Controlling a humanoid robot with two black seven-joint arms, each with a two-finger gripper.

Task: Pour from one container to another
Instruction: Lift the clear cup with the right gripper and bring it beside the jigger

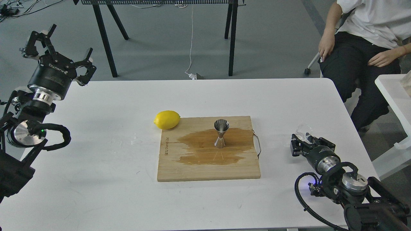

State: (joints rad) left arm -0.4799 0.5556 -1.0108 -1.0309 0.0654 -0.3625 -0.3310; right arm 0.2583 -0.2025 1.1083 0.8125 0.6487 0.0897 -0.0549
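The clear glass cup [304, 129] stands on the white table [96, 166] at the right, just past the fingertips of my right gripper [305, 140]. That gripper lies low over the table, its fingers spread to either side of the cup's base; whether they touch it I cannot tell. The steel jigger [221, 133] stands upright in the middle of a wet brown patch on the wooden board [205, 171]. My left gripper [61, 43] is held high at the table's far left corner, open and holding nothing.
A yellow lemon [167, 119] lies at the board's far left corner. The board has a metal handle [257, 144] on its right side. A seated person [366, 48] is beyond the table's right end, beside a second white table [390, 93].
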